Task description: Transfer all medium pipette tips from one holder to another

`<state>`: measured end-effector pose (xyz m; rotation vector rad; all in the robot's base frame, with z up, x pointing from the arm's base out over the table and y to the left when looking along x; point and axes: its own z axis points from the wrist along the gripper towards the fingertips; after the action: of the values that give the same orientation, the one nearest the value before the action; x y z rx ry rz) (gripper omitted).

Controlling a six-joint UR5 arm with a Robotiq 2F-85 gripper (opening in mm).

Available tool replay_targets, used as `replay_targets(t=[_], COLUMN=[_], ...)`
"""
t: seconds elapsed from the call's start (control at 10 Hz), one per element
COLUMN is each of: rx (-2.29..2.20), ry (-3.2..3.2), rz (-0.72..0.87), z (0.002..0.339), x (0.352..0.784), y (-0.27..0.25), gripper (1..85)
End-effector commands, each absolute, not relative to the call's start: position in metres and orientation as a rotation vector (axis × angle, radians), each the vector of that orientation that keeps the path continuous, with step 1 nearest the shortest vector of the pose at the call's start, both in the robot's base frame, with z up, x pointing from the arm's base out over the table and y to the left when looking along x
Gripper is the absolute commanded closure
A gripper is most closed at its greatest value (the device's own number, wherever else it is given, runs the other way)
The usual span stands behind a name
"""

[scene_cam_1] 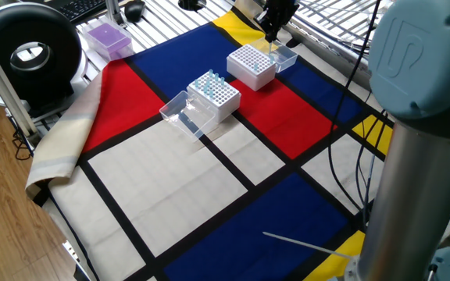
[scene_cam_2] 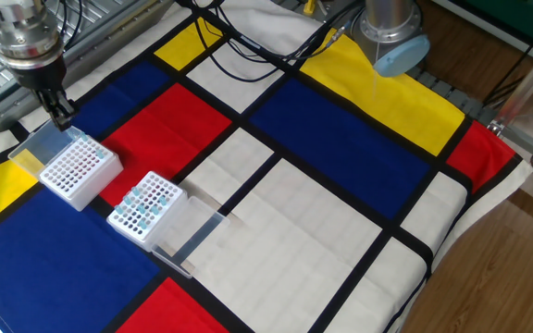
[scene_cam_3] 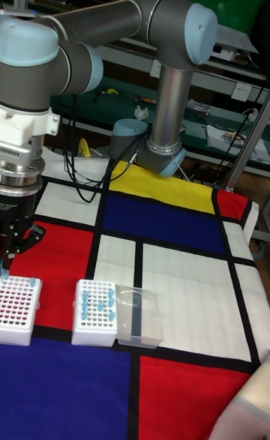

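Two white racks stand on the coloured cloth. The nearer rack [scene_cam_1: 214, 94] [scene_cam_2: 146, 208] [scene_cam_3: 94, 311] holds several pale blue medium pipette tips [scene_cam_1: 212, 79] [scene_cam_3: 97, 301]. The other rack [scene_cam_1: 251, 65] [scene_cam_2: 78, 169] [scene_cam_3: 16, 310] shows mostly bare holes. My gripper [scene_cam_1: 272, 35] [scene_cam_2: 63, 117] [scene_cam_3: 9, 254] hangs just above the far edge of that rack. Its fingers are drawn together, and a slim pale tip [scene_cam_3: 4, 266] appears to hang from them in the tall fixed view.
Each rack has a clear hinged lid lying open beside it [scene_cam_1: 180, 115] [scene_cam_1: 284, 56] [scene_cam_3: 139, 317]. A purple box [scene_cam_1: 106, 37] and a black round device [scene_cam_1: 26, 51] sit off the cloth at the left. Cables [scene_cam_2: 248, 42] cross the cloth near the arm's base [scene_cam_2: 391, 32].
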<state>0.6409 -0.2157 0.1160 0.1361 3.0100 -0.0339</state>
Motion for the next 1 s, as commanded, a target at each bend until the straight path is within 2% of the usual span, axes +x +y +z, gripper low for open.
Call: replay_targets(t=[0.0, 0.5, 0.9], rx=[0.148, 0.142, 0.166], ry=[3.003, 2.994, 3.013], rz=[-0.014, -0.016, -0.023], z=[0.115, 0.110, 0.126], x=[0.640, 0.641, 0.643], y=[-0.214, -0.215, -0.209], gripper=[78.7, 78.7, 78.3])
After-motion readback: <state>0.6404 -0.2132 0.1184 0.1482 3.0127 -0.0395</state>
